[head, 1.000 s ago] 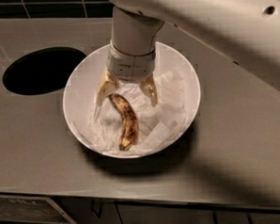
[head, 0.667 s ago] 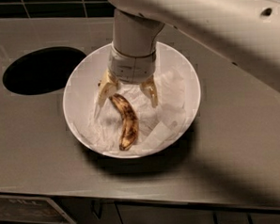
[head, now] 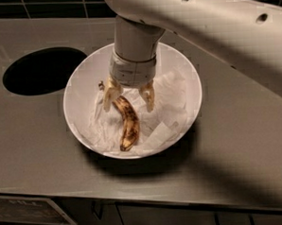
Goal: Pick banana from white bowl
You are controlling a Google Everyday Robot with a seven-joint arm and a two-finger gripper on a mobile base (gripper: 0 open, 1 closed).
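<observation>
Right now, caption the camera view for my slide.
Open two-finger gripper inside a large round white bowl straddles a brown-blotched yellow banana lying on crumpled white paper.

Cream arm (head: 207,21) w/ holes; gripper (head: 129,104) in white bowl (head: 190,74), yellowish fingers (head: 110,94).

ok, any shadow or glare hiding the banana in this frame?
Camera view: no; the banana is evenly lit in the white bowl, with the gripper over its upper end, fingers apart; the heavy shadow lies on the counter, below and right of the bowl.
</observation>
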